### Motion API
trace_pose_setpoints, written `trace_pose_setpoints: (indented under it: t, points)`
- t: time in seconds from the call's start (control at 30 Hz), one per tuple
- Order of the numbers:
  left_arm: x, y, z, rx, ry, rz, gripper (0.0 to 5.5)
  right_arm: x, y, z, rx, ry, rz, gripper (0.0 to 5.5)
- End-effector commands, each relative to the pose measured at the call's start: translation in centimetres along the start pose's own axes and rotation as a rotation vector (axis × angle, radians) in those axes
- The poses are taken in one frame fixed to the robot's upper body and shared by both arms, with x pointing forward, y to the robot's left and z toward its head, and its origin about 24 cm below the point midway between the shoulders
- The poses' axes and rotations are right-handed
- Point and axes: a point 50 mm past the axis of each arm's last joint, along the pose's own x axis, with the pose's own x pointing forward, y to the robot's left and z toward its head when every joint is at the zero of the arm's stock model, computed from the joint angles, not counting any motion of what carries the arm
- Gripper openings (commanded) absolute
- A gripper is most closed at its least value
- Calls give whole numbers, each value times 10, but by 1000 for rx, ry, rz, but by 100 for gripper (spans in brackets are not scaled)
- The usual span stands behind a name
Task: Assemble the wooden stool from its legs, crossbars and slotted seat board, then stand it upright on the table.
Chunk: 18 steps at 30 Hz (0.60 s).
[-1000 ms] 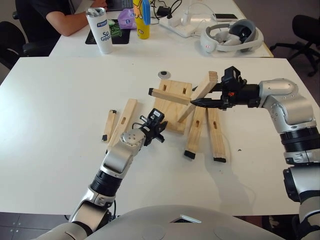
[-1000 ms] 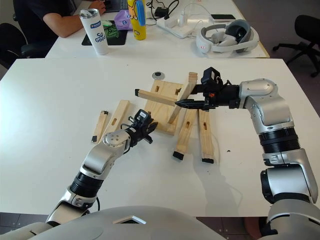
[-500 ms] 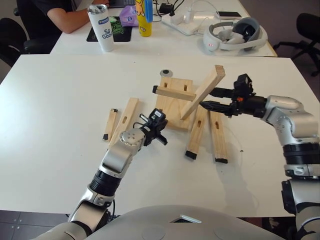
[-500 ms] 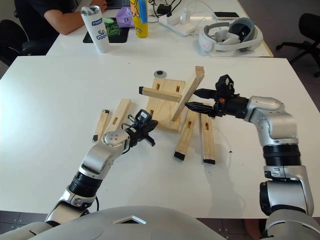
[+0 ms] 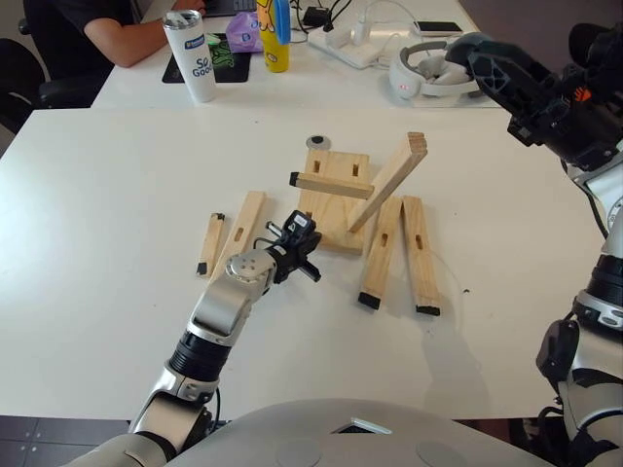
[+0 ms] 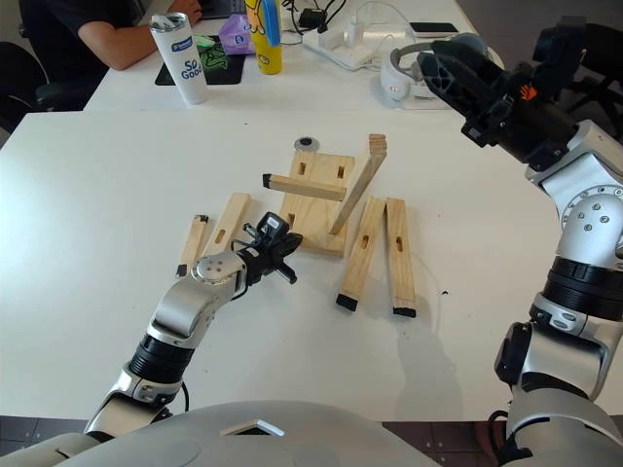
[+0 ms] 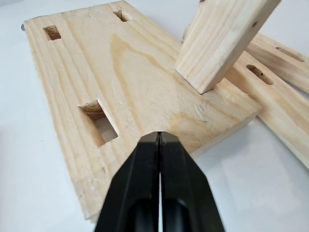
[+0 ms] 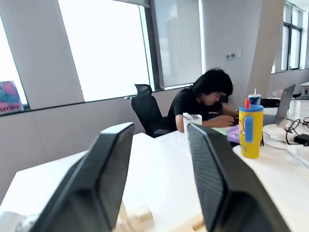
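The slotted seat board (image 5: 336, 206) lies flat mid-table with a crossbar (image 5: 331, 185) sticking out above it from the tilted leg. One leg (image 5: 391, 180) stands tilted, its lower end on the board (image 7: 120, 72) and its top leaning to the right. Two more legs (image 5: 383, 251) (image 5: 421, 255) lie side by side to the right of the board. A longer piece (image 5: 240, 232) and a short one (image 5: 212, 243) lie to its left. My left gripper (image 7: 159, 135) is shut and empty, low at the board's near edge. My right gripper (image 8: 159, 128) hangs open and empty, high above the table's far right (image 5: 496, 68).
A small round disc (image 5: 316, 143) sits just beyond the board. On the table behind stand a tumbler (image 5: 192, 56), a yellow bottle (image 5: 278, 29) and a headset (image 5: 433, 73), with a person seated there. The near and left parts of my table are bare.
My right gripper has let go of the tilted leg and risen up and away to the far right. The leg stays leaning on the board. The left arm has not moved.
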Motion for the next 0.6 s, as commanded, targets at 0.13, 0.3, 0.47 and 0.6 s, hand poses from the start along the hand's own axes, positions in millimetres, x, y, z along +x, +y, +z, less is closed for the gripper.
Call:
trace_pose_setpoints:
  t: [0.13,0.3,0.47,0.6]
  points:
    - [-5,11,-34,-40,172,57,0,23,13,-29,35,10,-6,80]
    - [-4,10,-34,-45,174,53,0,42,14,-32,26,-2,-21,1]
    - [-3,9,-34,-47,175,49,0,58,23,2,-23,-139,8,1]
    - [-3,8,-34,-50,174,47,0,60,22,-10,-18,-98,-18,1]
